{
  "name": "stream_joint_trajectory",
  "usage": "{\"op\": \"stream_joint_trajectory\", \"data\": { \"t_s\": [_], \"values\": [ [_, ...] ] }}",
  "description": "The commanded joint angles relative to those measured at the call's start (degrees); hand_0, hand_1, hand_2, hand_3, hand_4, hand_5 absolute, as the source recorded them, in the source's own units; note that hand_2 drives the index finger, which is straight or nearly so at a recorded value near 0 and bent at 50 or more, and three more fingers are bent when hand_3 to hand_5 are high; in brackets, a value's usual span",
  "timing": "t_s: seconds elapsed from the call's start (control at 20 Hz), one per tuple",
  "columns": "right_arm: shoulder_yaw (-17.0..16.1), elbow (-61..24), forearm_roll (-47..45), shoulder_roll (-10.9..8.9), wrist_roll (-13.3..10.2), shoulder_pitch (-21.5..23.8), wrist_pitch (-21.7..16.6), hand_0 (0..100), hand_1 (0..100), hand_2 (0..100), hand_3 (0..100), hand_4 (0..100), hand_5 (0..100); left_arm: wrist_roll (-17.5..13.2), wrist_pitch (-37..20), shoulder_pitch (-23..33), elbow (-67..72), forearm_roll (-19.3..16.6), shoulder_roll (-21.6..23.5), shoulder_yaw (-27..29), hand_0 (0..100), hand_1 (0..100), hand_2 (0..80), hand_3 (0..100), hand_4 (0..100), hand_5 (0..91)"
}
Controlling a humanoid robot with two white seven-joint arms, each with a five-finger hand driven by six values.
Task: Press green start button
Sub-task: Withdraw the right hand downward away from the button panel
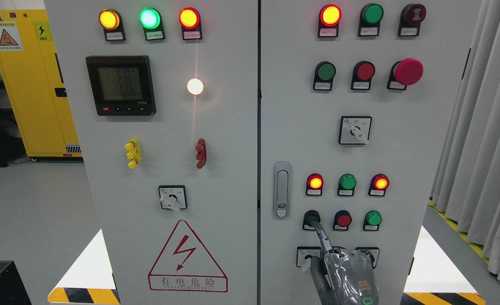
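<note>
Right hand (pixel 346 271), one finger extended, others curled, touches one green button (pixel 311 219).

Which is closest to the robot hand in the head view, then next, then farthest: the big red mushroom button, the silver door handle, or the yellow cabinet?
From the robot hand, low on the panel's right door:
1. Silver door handle, just up-left.
2. Big red mushroom button, high up on the right.
3. Yellow cabinet, far left, behind the panel.

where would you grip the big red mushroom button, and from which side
Grip the red mushroom button around the rim of its wide cap, coming straight at the panel from the front. The cap stands proud of the panel and overhangs its base, so fingers can close around its edge.
</note>
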Motion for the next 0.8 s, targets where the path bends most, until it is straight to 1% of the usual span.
{"op": "stream_joint_trajectory", "data": {
  "t_s": [0.0, 0.15, 0.2, 0.25, 0.35, 0.4, 0.45, 0.5, 0.55, 0.6, 0.65, 0.7, 0.75],
  "values": [
    [0.26, -3.59, -1.18, -0.12, -1.99, 1.68, -0.85, 87, 96, 0, 90, 94, 100, -0.04, 0.01, 0.01, 0.00, 0.00, 0.05, -0.06, 12, 56, 0.0, 0, 0, 0.0],
    [0.26, -5.08, -1.44, 0.06, -2.25, 1.95, -3.04, 88, 95, 0, 90, 94, 100, -0.04, 0.01, 0.01, 0.00, 0.00, 0.05, 0.03, 12, 56, 0.0, 0, 0, 0.0],
    [0.26, -5.61, -2.92, 0.14, -2.51, 2.29, -4.00, 88, 95, 0, 90, 93, 100, -0.04, 0.01, 0.01, 0.00, 0.00, 0.05, -0.06, 12, 56, 0.0, 0, 0, 0.0],
    [0.78, -5.96, -6.15, 0.15, -2.52, 2.65, -5.32, 88, 95, 0, 90, 93, 100, -0.04, 0.01, 0.01, 0.00, 0.00, 0.05, 0.03, 12, 56, 0.0, 0, 0, 0.0],
    [3.41, -6.84, -16.50, -0.12, -1.73, 3.79, -7.78, 91, 95, 0, 87, 93, 100, 0.05, 0.01, 0.01, 0.00, 0.00, -0.03, -0.06, 12, 56, 0.0, 0, 0, 0.0],
    [4.91, -7.45, -21.60, -0.29, -1.55, 4.49, -7.97, 96, 96, 0, 86, 92, 100, -0.04, 0.01, 0.01, 0.00, 0.00, 0.05, 0.03, 12, 56, 0.0, 0, 0, 0.0],
    [6.31, -8.16, -26.35, -0.29, -0.51, 5.19, -7.88, 100, 96, 4, 83, 89, 94, -0.04, 0.01, 0.01, 0.00, 0.00, -0.03, 0.03, 12, 56, 0.0, 0, 0, 0.0],
    [7.11, -8.69, -30.40, -0.38, 0.90, 5.89, -7.88, 100, 97, 5, 79, 88, 92, -0.04, 0.01, 0.01, 0.00, -0.09, 0.05, -0.06, 12, 56, 0.0, 0, 0, 0.0],
    [7.47, -8.95, -33.66, -0.38, 2.13, 6.51, -7.88, 100, 96, 5, 75, 83, 86, -0.04, 0.01, 0.01, 0.00, 0.00, -0.03, 0.03, 12, 56, 0.0, 0, 0, 0.0],
    [7.47, -8.96, -36.57, -0.38, 3.01, 6.95, -7.97, 93, 91, 5, 63, 73, 78, -0.04, 0.01, 0.01, 0.00, 0.00, -0.04, 0.03, 12, 56, 0.0, 0, 0, 0.0],
    [7.56, -9.04, -39.12, -0.47, 3.63, 7.22, -7.97, 91, 87, 5, 56, 68, 73, -0.04, 0.01, 0.01, 0.00, -0.09, -0.04, 0.03, 12, 56, 0.0, 0, 0, 0.0],
    [7.56, -9.04, -41.58, -0.47, 3.98, 7.39, -8.05, 90, 84, 2, 42, 50, 59, -0.04, 0.01, 0.01, 0.00, 0.00, -0.04, 0.03, 12, 56, 0.0, 0, 0, 0.0],
    [7.56, -9.13, -44.13, -0.47, 4.25, 7.48, -8.06, 90, 84, 0, 38, 45, 53, -0.04, 0.01, 0.01, 0.00, -0.09, -0.04, 0.03, 12, 56, 0.0, 0, 0, 0.0]
  ]
}}
